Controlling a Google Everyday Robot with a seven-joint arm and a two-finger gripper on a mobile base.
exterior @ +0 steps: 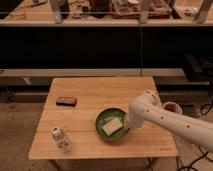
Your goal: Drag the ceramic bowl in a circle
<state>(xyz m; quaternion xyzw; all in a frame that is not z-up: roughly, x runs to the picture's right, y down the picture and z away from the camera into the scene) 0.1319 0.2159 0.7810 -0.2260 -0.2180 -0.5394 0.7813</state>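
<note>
The arm hides the gripper (127, 123) at the ceramic bowl (113, 124) rim. The arm runs off the right edge.

A: We see a fat white arm (170, 120). It looks smooth and round, like a tube.

B: We see a big round joint (145, 102) too, like a white ball. It sits at about 10 o'clock from the long part.

A: The long part has tiny dark dots on it, in a row. We think they may be screws, but we cannot tell.

B: The gripper (126, 123) is at the short end, at about 7 o'clock from the ball joint. It looks pale like the arm.
</note>
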